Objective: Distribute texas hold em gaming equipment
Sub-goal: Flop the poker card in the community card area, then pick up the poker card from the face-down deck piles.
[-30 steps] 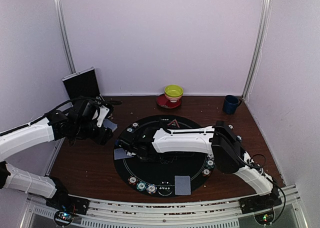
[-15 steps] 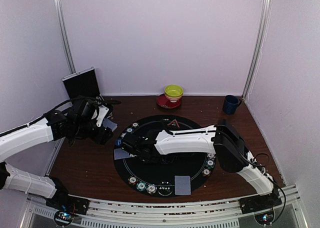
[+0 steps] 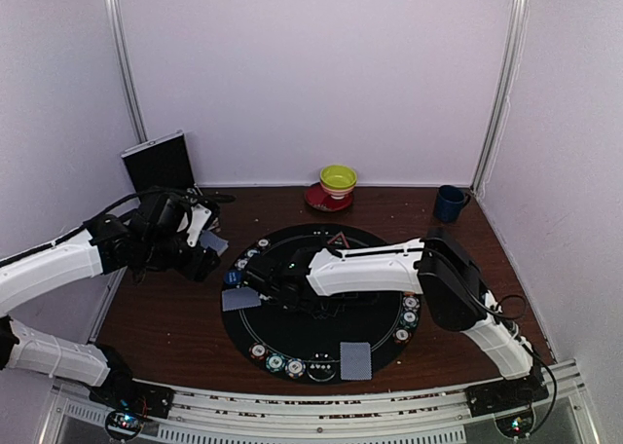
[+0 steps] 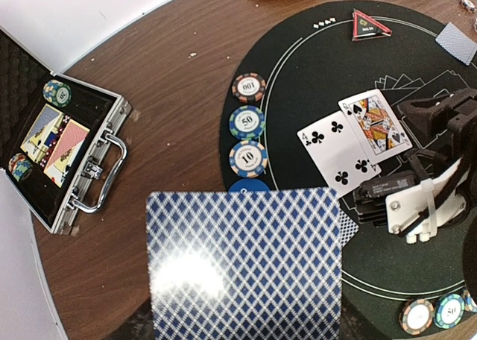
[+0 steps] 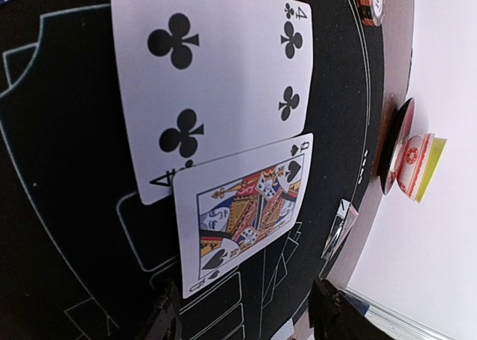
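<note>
Jaws of the left arm (image 3: 58,264) are clenched on a deck of blue-backed cards (image 4: 246,262), held back-up above the desk just left of the mat (image 3: 311,332). The right jaws stand spread with nothing between them; their fingers (image 5: 162,318) frame the near end of the queen of spades (image 5: 242,209), though whether the tips touch the felt is hard to tell from this angle.

That queen lies face-up and overlaps a corner of the four of clubs (image 5: 216,79), both toward the left of the mat. Beside them along the rim sit three chips (image 4: 247,121) and a blue button (image 4: 246,185). Another face-down card (image 3: 355,359) rests at the near edge, and one more (image 3: 239,299) pokes off the left edge. The open case (image 4: 67,153) on the desk holds further chips and cards.

Dealing looks like the step in hand. Next, the held deck likely stays where it is while the right arm works on.
</note>
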Available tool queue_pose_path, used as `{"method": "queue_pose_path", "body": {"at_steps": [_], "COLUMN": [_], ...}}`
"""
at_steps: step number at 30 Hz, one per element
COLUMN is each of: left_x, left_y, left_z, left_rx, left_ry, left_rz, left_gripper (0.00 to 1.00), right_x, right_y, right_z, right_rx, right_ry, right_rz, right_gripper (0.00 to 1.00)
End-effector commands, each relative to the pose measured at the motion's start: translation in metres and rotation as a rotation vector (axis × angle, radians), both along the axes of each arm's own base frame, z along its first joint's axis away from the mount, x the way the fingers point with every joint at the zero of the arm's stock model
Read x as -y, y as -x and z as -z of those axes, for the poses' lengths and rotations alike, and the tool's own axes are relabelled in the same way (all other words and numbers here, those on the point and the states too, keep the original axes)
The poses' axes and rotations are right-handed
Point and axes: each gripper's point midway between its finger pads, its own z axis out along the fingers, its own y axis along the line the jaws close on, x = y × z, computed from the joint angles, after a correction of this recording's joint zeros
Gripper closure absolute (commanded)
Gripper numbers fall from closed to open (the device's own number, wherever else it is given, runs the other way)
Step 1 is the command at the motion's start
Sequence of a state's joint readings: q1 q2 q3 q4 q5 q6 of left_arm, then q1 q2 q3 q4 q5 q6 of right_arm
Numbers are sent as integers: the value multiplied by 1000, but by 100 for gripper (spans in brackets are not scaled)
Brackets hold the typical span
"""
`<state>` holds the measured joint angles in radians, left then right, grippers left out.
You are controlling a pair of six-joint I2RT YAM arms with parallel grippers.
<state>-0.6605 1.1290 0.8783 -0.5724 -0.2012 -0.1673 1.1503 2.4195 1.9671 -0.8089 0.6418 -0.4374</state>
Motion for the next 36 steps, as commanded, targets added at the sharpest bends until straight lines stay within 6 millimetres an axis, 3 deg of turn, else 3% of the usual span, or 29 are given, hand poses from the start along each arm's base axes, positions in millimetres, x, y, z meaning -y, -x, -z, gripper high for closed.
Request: {"method": "queue_pose_path", "body": {"at_steps": [1, 8, 13, 20, 24, 30, 36], "left_x": [3, 4, 5, 11, 22, 44, 88], "left_y": [-6, -5, -5, -5, -2, 4, 21], "left_z": [-11, -9, -10, -10, -7, -13, -22], "left_rx": [42, 37, 36, 24, 3, 2, 22], "left_ry": [47, 47, 48, 56, 74, 101, 79], "left_rz": [-7, -4, 3, 34, 89, 179, 316], "left_gripper": [38, 38, 38, 38, 38, 38, 37], "right_x": [23, 29, 27, 19, 20, 26, 24], "right_y": [-7, -10, -8, 2, -5, -32, -32], "right_z": [7, 7, -13, -65, -95, -144, -181], "right_rx": [-13, -12, -14, -123, -231, -428, -738], "right_ry": [47, 53, 12, -189, -360, -699, -1025], "right_rz": [41, 55, 59, 65, 115, 207, 189], "right_gripper": [39, 39, 34, 14, 10, 8, 7]}}
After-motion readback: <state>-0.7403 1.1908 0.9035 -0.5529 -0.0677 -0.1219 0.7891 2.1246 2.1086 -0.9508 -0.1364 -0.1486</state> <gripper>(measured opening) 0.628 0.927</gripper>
